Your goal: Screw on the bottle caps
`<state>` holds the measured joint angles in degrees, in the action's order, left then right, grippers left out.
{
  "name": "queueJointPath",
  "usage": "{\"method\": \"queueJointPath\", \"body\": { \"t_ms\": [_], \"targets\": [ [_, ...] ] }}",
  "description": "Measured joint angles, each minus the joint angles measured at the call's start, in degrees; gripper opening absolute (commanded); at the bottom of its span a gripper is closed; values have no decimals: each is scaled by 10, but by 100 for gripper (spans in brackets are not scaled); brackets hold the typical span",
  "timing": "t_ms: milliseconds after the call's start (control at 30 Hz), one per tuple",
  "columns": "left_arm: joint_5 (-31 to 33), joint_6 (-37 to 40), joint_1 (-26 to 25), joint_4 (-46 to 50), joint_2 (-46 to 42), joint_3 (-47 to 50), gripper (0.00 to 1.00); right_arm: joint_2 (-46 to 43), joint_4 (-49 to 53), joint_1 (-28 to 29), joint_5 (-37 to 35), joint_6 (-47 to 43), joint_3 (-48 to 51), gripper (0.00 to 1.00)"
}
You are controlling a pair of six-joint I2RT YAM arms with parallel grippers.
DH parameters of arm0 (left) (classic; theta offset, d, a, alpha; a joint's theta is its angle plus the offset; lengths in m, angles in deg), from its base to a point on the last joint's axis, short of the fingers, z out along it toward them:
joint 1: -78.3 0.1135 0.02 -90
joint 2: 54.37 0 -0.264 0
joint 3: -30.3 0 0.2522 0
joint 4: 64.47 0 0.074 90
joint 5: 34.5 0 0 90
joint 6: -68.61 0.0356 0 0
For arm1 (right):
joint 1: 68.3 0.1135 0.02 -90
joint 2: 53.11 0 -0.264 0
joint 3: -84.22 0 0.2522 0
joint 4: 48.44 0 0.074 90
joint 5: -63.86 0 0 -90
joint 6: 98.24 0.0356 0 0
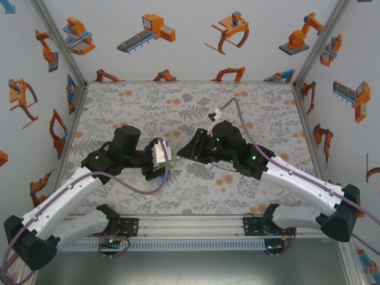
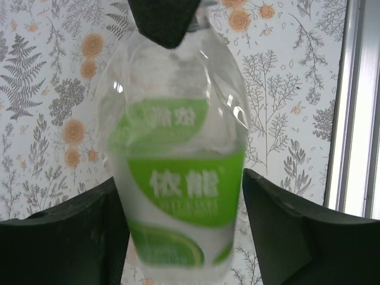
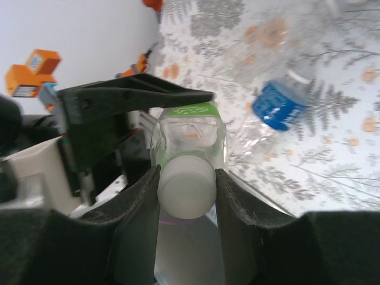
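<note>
Closest to me, my right fingers (image 3: 139, 214) are pinching the white cap (image 3: 187, 193) on the neck of the green-label bottle (image 2: 178, 178). My left fingers (image 2: 71, 237) sit either side of that bottle's body, touching it, but I can't tell if they're actually squeezing. Beyond the green-label bottle, a blue-label bottle (image 3: 279, 107) lies on the bench (image 3: 332, 178).

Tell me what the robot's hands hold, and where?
The right gripper pinches the white cap by its sides; the left gripper is around the green bottle's middle, but I can't tell if it's actually squeezing.
</note>
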<state>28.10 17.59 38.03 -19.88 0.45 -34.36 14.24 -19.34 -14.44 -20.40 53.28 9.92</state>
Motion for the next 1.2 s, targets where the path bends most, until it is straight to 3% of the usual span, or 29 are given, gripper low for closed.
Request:
{"method": "queueJointPath", "body": {
  "t_ms": [300, 767, 1000, 1200],
  "targets": [
    [49, -34, 8, -33, -17, 0, 72, 50, 129, -129, 23, -118, -55, 10],
    [98, -174, 85, -60, 23, -33, 71, 289, 354, -273, -33, -398, -384, 9],
    [108, -194, 88, -69, 26, -34, 72, 432, 410, -319, -53, -470, -519, 9],
    [111, -198, 90, -73, 43, -34, 71, 499, 428, -353, -52, -492, -581, 8]
  ]
}}
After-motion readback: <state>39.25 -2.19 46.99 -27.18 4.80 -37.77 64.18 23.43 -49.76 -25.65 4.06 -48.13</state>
